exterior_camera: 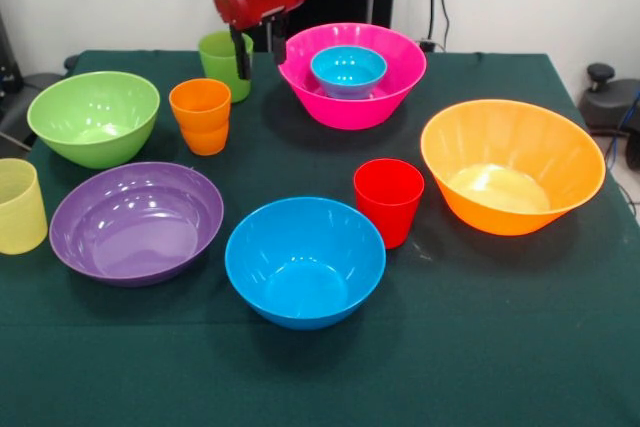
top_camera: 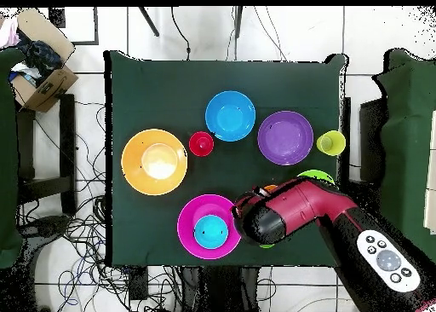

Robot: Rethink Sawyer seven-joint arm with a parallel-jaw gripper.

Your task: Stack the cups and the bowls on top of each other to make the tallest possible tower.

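My gripper (exterior_camera: pixel 262 52) hangs open at the back of the table with nothing in it. One finger stands in front of the green cup (exterior_camera: pixel 222 65); the other is by the rim of the pink bowl (exterior_camera: pixel 350 112). The small blue bowl (exterior_camera: pixel 348 69) sits inside the pink one. The orange cup (exterior_camera: pixel 200 115), red cup (exterior_camera: pixel 388 200) and pale yellow cup (exterior_camera: pixel 20 205) stand apart. The lime green bowl (exterior_camera: pixel 93 117), purple bowl (exterior_camera: pixel 136 222), large blue bowl (exterior_camera: pixel 305 260) and orange bowl (exterior_camera: pixel 512 162) rest singly on the cloth. From overhead my arm (top_camera: pixel 298 208) hides the gripper.
A dark green cloth (exterior_camera: pixel 480 347) covers the table. The yellow cup stands at the table's edge. Overhead, a cardboard box (top_camera: pixel 38 74) sits on the floor off one corner and cables (top_camera: pixel 77 232) trail beside the table.
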